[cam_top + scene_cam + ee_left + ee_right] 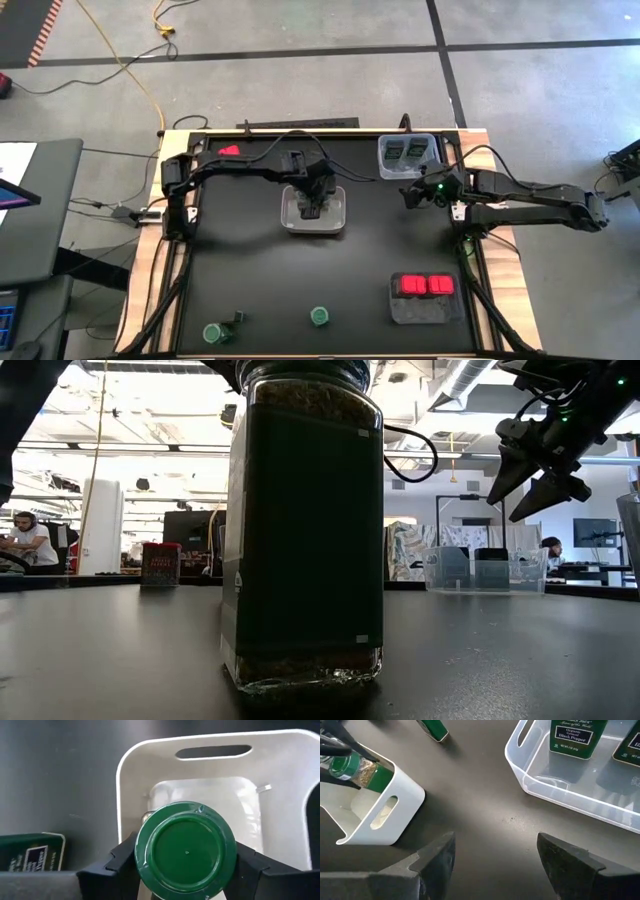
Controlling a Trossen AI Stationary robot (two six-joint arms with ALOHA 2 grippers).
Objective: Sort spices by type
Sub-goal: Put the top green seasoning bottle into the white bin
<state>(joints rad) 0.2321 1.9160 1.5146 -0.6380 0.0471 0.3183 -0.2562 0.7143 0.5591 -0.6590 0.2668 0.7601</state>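
The spices lie scattered across the black table (pixel 250 280); one green-lidded jar (pixel 186 851) is clamped between the left gripper's (pixel 311 203) fingers (pixel 117 862) and hangs over the white tray (pixel 338 222) at the table's middle, its body still above the tray floor as far as the right wrist view shows; two dark tins (pixel 407 151) stand in the clear tray (pixel 383 166) at the far right, with two red boxes (pixel 425 285) in a grey tray (pixel 400 312) nearer the front; two more green-lidded jars (pixel 319 317) stand loose along the front edge, a third dark tin (pixel 31 857) stands just beside the white tray, and one red box (pixel 160 563) sits alone at the far left corner.

The right gripper (pixel 495 857) hovers with its jaws apart and nothing between them, beside the clear tray.

The jar looks small, rigid and light, probably glass or hard plastic with a square body and smooth flat sides; that smoothness could let it twist or slip, so a hold just under the lid, square across two flat sides, seems soundest.

In the low view a large dark jar (pixel 305 530) fills the foreground and blocks the white tray; the held jar's body is hidden beneath its lid in the left wrist view; whether the jar touches the tray wall cannot be told.
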